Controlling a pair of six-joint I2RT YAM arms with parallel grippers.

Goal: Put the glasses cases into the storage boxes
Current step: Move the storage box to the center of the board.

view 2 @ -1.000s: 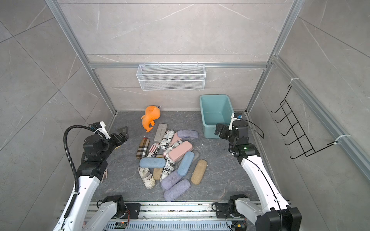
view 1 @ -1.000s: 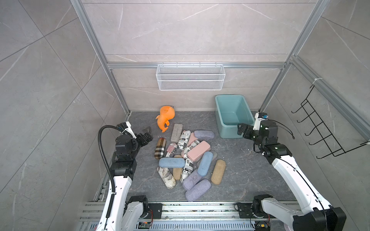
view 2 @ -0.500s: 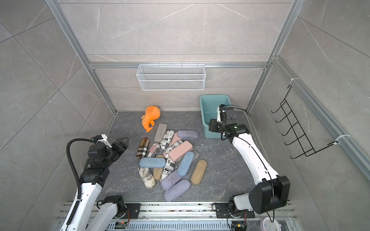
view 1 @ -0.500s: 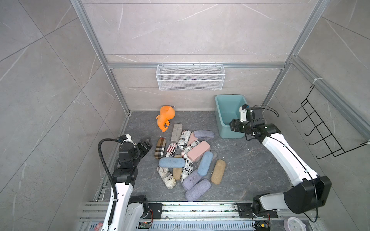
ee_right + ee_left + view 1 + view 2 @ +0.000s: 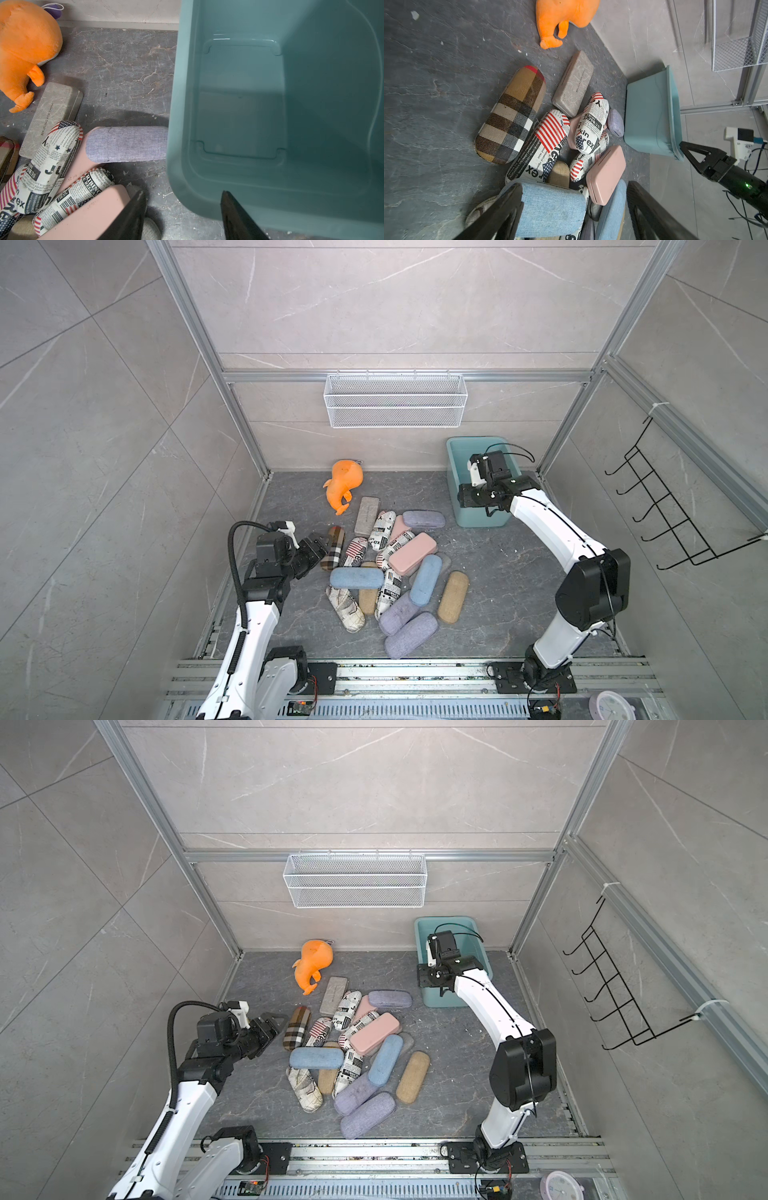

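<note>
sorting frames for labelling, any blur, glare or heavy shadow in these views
Both top views: sharp, evenly lit, no glare, faint shadows beside the glasses cases; frame posts splay from the wide lens. Left wrist: left hand blurred up close, cases crisp. Right wrist: right hand blurred, shadow across part of the teal tub.

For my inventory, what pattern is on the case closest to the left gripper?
The plaid case is tan with dark and white checks, clearest in the left wrist view.

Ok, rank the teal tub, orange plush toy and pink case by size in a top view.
Teal tub, though the right arm hides part; orange plush toy; pink case, nearly level with the toy.
</note>
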